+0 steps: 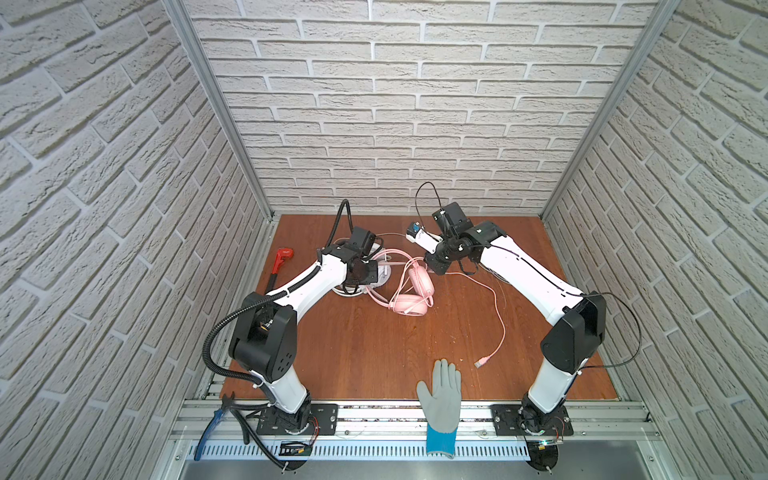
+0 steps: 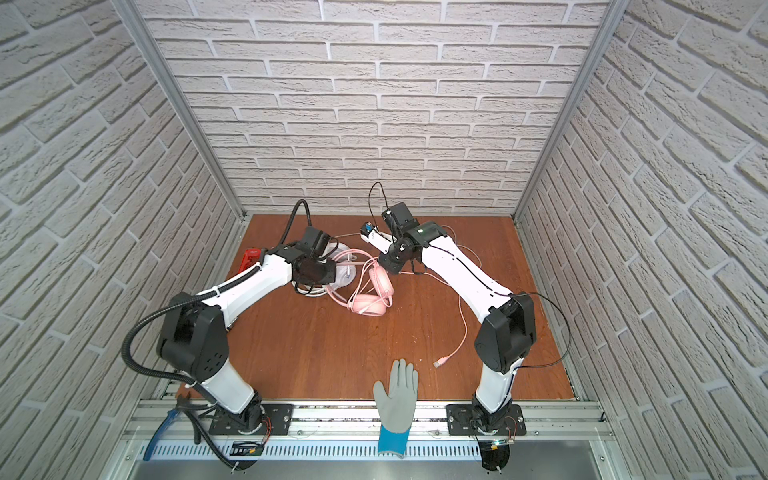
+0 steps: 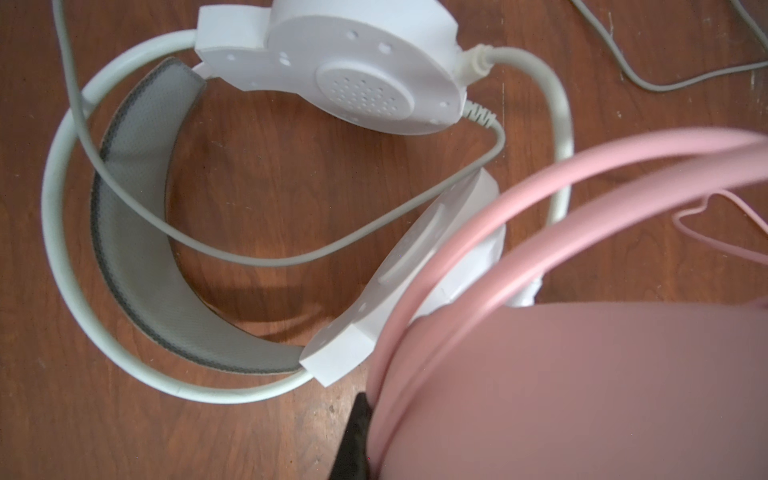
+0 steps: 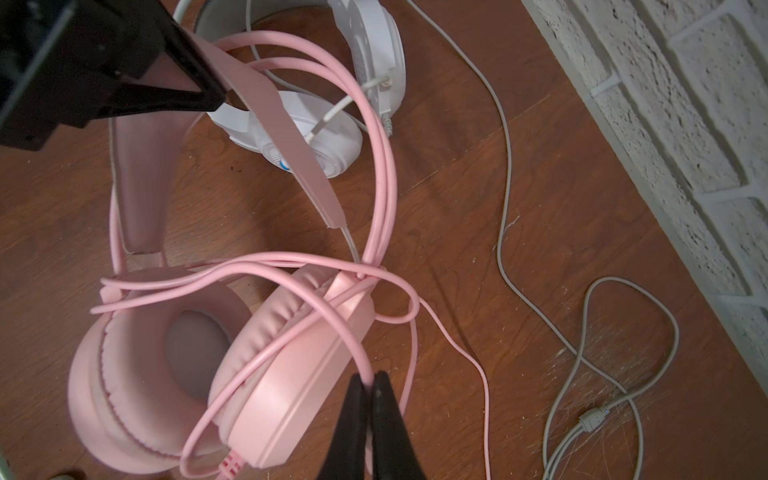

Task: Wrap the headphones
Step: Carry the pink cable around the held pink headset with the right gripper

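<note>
Two over-ear headsets sit close together toward the far middle of the brown wooden table [image 1: 374,353]. The pink headset with padded round earcups [image 1: 411,305] lies on its side. Its thin pink cable [image 4: 358,353] is looped across both earcups and trails off on the right arm's side, ending in a pink plug [image 1: 481,362] that lies loose on the table. The right jaws are clenched on that cable just beside one earcup, while the left jaws grasp the flat inner strap of the pink headband. The white plastic headset [image 3: 361,83] rests on the table beneath the left arm's wrist, and the pink headband's tubes cross over one white earcup. Its grey cable [image 4: 505,166] snakes along the table near the brick wall. Well apart from both headsets, a grey work glove with a blue cuff [image 1: 442,399] lies at the near edge, and a red pipe wrench [image 1: 280,259] lies on the left.
</note>
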You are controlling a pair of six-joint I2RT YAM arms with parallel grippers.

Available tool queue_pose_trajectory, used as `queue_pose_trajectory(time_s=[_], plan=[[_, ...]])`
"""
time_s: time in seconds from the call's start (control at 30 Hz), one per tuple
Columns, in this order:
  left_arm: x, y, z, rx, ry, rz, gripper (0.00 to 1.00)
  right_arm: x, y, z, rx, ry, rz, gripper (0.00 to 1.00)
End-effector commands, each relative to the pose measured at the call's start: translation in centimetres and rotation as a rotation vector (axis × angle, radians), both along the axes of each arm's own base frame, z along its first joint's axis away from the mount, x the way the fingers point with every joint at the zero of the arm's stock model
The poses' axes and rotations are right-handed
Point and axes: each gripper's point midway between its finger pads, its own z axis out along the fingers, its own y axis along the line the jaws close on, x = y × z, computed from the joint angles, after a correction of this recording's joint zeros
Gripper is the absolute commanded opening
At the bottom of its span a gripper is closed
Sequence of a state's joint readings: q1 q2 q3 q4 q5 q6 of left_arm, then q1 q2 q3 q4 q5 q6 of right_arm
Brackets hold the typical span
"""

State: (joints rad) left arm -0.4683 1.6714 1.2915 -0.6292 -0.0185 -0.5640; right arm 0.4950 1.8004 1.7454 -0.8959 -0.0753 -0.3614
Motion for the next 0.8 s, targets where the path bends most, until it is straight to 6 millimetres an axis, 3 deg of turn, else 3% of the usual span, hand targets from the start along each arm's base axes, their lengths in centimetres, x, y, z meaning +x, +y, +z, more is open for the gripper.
queue_pose_trajectory(time_s=[0.0,0.17,0.77], plan=[[0.6,-1.8,1.5,-0.063,-0.043,-0.052,0.0,2.2,-0.9,0.2,0.038,-0.016,-0.105,0.06],[0.4,-2.3,1.8,-0.073,-0.045,-0.082,0.0,3.0,-1.8,-1.0,0.068,0.028,-0.16,0.05],[-1.1,-4.8,3.1,-0.143,-0.073,-0.228,0.0,3.5,-1.5,-4.8,0.189,0.165,-0.227,0.06]])
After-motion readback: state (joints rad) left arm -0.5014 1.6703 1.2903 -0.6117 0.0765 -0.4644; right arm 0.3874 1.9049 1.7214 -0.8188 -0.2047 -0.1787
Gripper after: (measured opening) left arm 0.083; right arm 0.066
